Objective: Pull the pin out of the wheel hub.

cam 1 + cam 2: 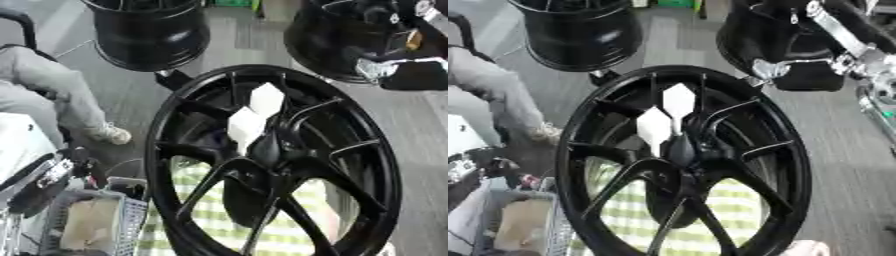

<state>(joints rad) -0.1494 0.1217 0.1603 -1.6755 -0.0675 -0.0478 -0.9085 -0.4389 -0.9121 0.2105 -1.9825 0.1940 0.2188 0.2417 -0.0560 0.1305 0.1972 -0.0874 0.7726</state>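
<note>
Right robot hand (773, 70) of mine hangs at the upper right, just beyond the rim of the wheel hub (570, 150) and apart from it; I see a silver part against a dark mass there, and I cannot tell whether it is spread or closed. It holds nothing of the task that I can see. My left arm (39, 182) shows at the lower left, and I can pick out the robot hand on it. The wheel hub lies flat and fills the middle of both views, its face turned up, which I judge is meant to leave its centre open to a reach from above. Two white blocky pieces, an upper one (679, 99) and a lower one (654, 127), sit touching each other just above the dark centre; I take one of them for the pin, though I cannot say which. Behind the spokes lies a green-checked cloth (632, 220), likely covering the tabletop under the rim. A grey basket (131, 215) sits at the lower left, and other black wheels (149, 30) stand farther back
</note>
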